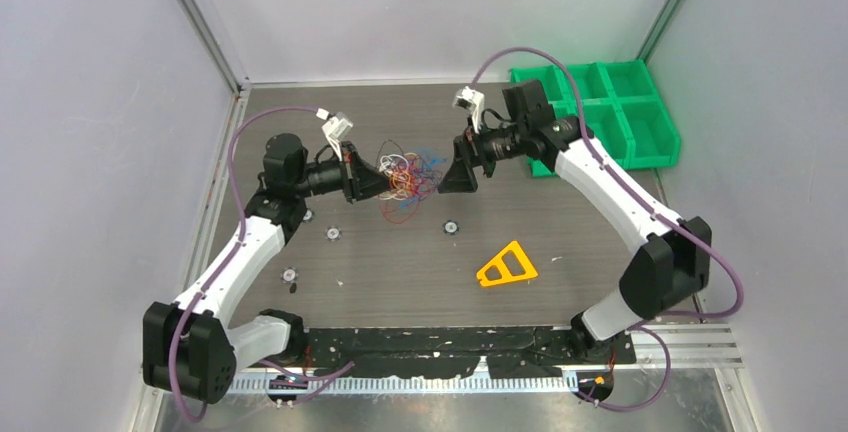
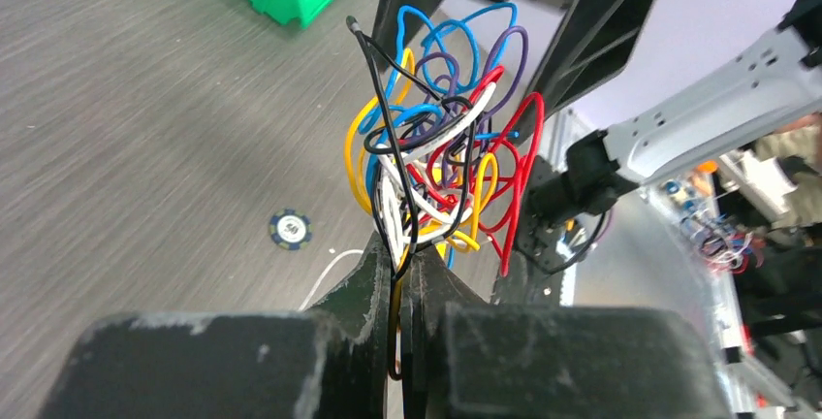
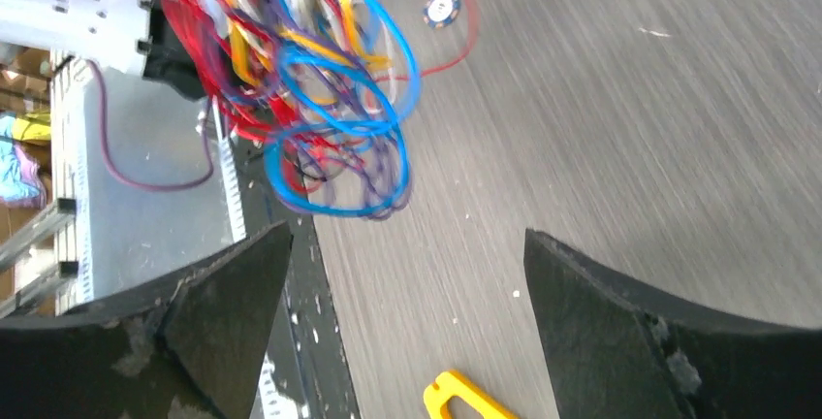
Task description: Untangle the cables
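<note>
Wood-grain table [image 1: 400, 282]: green bins [image 1: 600, 112], yellow triangle [image 1: 507, 266], poker chips [image 1: 451, 226].

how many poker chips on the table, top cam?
4. Chips sit left of centre; the fourth lies on the table near the right pincer. The cables may hide more.

Nose to nose: the left arm [image 1: 235, 252] and the right arm [image 1: 610, 187] bend inward from their bases, wrists level, tips facing each other a little apart. The left pincer [image 2: 397, 249] is clamped tight on the cables [image 2: 436, 147]; the right pincer [image 3: 407, 235] stands with both fingers spread wide, clear of them.
</note>
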You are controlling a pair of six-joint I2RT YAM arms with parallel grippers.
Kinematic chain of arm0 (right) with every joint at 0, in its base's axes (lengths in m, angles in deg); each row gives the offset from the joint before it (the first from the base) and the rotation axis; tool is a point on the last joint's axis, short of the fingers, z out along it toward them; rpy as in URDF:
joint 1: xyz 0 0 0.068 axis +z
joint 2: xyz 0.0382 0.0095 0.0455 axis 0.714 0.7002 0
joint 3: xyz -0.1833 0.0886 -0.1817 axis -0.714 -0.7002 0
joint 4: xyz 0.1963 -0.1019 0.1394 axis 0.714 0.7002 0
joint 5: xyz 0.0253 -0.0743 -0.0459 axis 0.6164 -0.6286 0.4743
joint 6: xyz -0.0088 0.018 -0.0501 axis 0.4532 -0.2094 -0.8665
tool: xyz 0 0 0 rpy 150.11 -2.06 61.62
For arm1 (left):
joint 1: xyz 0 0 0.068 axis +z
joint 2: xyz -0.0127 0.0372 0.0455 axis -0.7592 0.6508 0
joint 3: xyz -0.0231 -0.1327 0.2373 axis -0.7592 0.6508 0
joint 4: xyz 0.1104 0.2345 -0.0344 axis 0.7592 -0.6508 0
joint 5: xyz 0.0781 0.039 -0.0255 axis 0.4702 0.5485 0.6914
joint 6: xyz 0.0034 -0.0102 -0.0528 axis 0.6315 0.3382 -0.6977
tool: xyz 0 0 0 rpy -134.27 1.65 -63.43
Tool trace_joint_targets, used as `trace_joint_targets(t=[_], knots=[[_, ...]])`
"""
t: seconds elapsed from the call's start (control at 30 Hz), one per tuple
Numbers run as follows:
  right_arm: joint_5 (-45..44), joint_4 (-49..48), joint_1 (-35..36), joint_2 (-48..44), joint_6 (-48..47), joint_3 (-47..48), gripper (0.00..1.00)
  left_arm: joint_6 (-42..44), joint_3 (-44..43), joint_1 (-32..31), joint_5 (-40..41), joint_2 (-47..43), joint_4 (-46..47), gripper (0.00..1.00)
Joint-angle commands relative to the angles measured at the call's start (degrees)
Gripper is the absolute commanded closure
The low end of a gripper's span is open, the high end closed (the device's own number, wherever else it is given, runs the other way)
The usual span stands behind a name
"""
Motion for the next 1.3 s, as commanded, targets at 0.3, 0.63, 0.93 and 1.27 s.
trace_joint_targets(t=[0.3,0.63,0.93,1.27], knots=[[-2.18,-45.38,2.21,-5.77,29.83,-14.86,0.05,-17.09,1.50,0.04,-0.77,0.42,17.45,1.00],[-5.43,-40.62,-0.89,-7.13,28.10,-12.69,0.93,-7.39,-1.02,0.61,-1.31,-1.72,1.56,1.00],[-21.77,-22.83,-12.24,-12.01,11.93,-9.57,0.95,21.65,-8.92,8.01,9.70,-5.70,-37.54,1.00],[-25.47,-18.23,-16.91,-13.45,5.82,-9.47,0.95,35.38,-12.08,19.19,18.88,-2.91,-47.54,1.00]])
